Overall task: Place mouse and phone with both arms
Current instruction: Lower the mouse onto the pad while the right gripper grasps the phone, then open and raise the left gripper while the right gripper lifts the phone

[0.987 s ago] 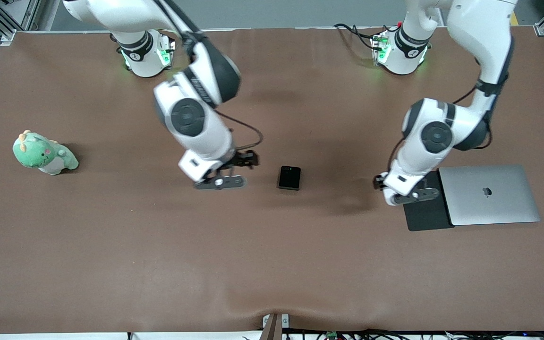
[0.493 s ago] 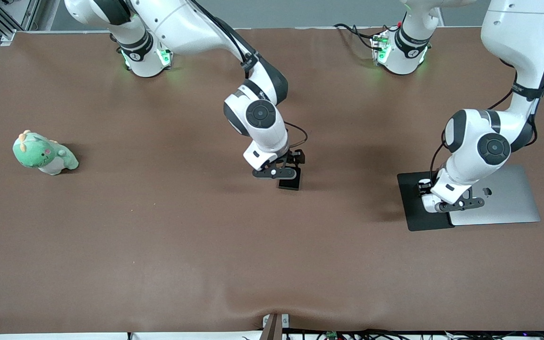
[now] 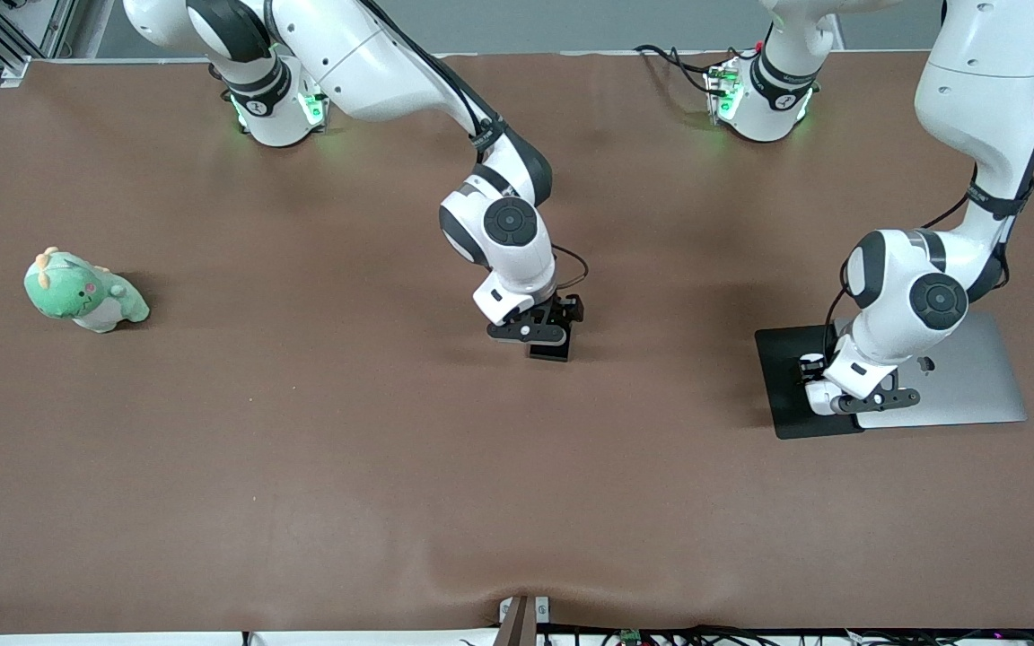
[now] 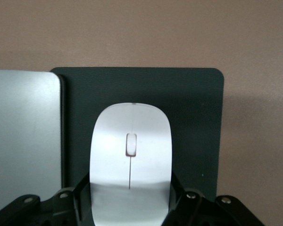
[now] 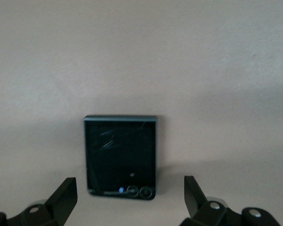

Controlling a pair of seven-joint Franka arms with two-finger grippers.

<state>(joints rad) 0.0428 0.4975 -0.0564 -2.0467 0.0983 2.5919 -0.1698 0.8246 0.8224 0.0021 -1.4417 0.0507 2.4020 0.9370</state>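
The mouse [image 4: 130, 160] is pinched across its width between the left gripper's [image 4: 130, 207] jaws on the mouse pad [image 4: 193, 122], beside the closed laptop [image 4: 23, 141]. The right gripper's [image 5: 129, 197] jaws are spread over the phone [image 5: 121, 156], flat on the tabletop [image 3: 302, 467].

my right arm reaches out from its base to mid-bench, wrist bent down, right end effector [image 3: 542, 337] low with its fingers [image 5: 61, 197] spread wide. my left arm folds down steeply at its own end of the bench, left end effector [image 3: 840, 401] low, fingers [image 4: 82, 197] closed against the mouse [image 4: 130, 162].
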